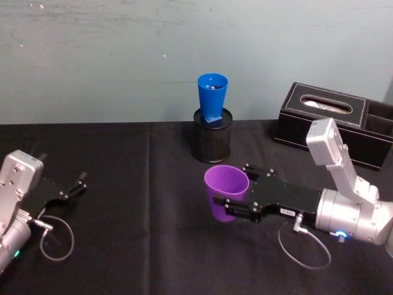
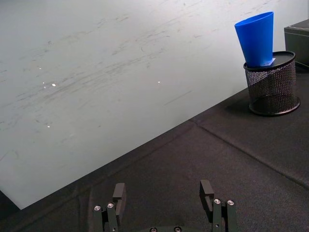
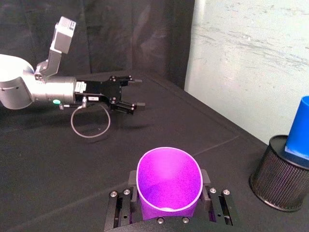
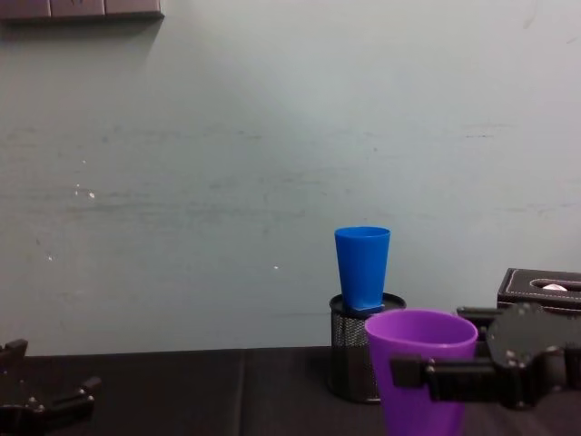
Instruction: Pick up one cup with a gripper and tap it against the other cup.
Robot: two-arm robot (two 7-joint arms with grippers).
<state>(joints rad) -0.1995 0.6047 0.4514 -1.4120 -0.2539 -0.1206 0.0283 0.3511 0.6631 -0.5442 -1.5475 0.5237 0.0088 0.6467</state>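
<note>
The purple cup [image 1: 226, 190] stands upright, mouth up, between the fingers of my right gripper [image 1: 228, 208], which is shut on its upper body. In the right wrist view the purple cup [image 3: 169, 180] sits between the two black fingers [image 3: 118, 212]. Whether its base touches the cloth I cannot tell. The blue cup [image 1: 212, 94] stands upright on top of a black mesh pen holder [image 1: 213, 136] behind the purple cup, with a clear gap between the cups. In the chest view the purple cup [image 4: 419, 368] is low and right of the blue cup [image 4: 363, 266]. My left gripper [image 1: 73, 187] rests open at the far left.
A black tissue box [image 1: 334, 120] stands at the back right, behind my right arm. Black cloth [image 1: 141, 246] covers the table, and a pale wall rises behind it. A loose cable [image 1: 56, 236] loops beside the left arm, another [image 1: 304, 246] under the right wrist.
</note>
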